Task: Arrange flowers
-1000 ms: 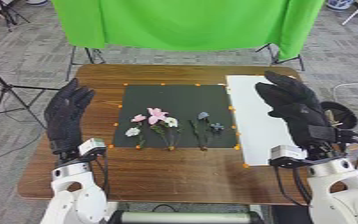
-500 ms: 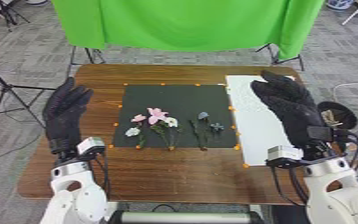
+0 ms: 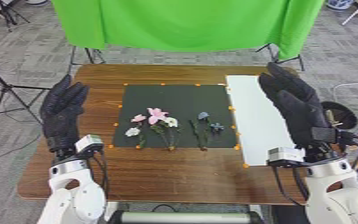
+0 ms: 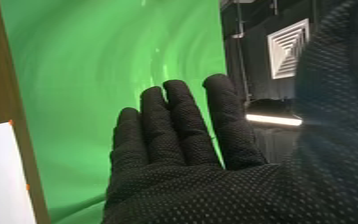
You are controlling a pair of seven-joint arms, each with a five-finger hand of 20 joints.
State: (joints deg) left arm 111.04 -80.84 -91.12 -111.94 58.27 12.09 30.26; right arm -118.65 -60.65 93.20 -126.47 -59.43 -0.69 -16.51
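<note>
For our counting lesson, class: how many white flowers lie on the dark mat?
2. One white flower is at the left end of the group; the other white bloom sits beside the large pink flower, on its right.

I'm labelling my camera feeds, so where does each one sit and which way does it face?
Head view: on the robot's head, facing forward and down at the table; left hand and right hand show, with their arms.
Right wrist view: on the right wrist, facing along that hand toward the green cloth; its glove shows.
Shared: right hand, green cloth, table, white sheet.
</note>
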